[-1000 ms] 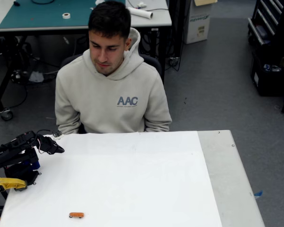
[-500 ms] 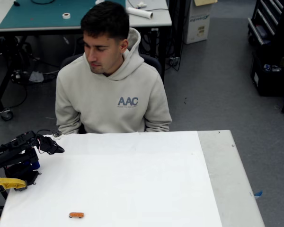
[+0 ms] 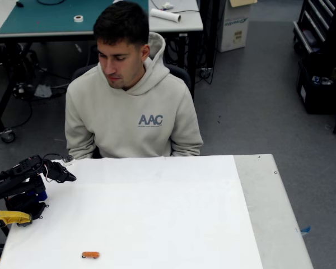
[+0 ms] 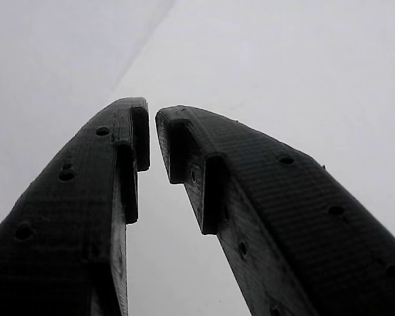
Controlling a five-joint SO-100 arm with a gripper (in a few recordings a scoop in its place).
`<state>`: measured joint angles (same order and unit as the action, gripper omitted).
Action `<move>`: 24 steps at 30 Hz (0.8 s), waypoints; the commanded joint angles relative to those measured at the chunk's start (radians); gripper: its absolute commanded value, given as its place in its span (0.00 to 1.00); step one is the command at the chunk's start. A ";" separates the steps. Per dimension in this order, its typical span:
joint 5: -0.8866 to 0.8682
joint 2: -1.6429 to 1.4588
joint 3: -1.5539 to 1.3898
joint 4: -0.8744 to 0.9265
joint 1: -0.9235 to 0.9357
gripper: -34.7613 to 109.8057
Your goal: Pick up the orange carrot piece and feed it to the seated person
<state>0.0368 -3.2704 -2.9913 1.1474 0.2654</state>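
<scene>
Fixed view: orange carrot piece (image 3: 90,255) on table (image 3: 157,213), apparently untouched.

carrot piece (image 3: 90,255) front-left on table (image 3: 157,213) | person (image 3: 131,106) behind table

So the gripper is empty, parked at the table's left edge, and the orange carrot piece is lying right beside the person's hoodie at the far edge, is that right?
Not quite. In the fixed view the orange carrot piece lies near the table's front edge, far from the seated person. The rest holds: the gripper sits empty at the left edge.
</scene>
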 commanded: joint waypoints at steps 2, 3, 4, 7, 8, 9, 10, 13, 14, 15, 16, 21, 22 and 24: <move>0.005 -0.026 0.066 0.021 0.005 0.23; 0.005 -0.026 0.066 0.021 0.005 0.23; 0.005 -0.026 0.066 0.021 0.005 0.23; 0.005 -0.026 0.066 0.021 0.005 0.23; 0.005 -0.026 0.066 0.021 0.005 0.23; 0.005 -0.026 0.066 0.021 0.005 0.23; 0.005 -0.026 0.066 0.021 0.005 0.23; 0.005 -0.026 0.066 0.021 0.005 0.23; 0.005 -0.026 0.066 0.021 0.005 0.23; 0.005 -0.026 0.066 0.021 0.005 0.23; 0.005 -0.026 0.066 0.021 0.005 0.23; 0.005 -0.026 0.066 0.021 0.005 0.23; 0.005 -0.026 0.066 0.021 0.005 0.23; 0.005 -0.026 0.066 0.021 0.005 0.23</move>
<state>0.0368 -3.2704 -2.9913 1.1474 0.2654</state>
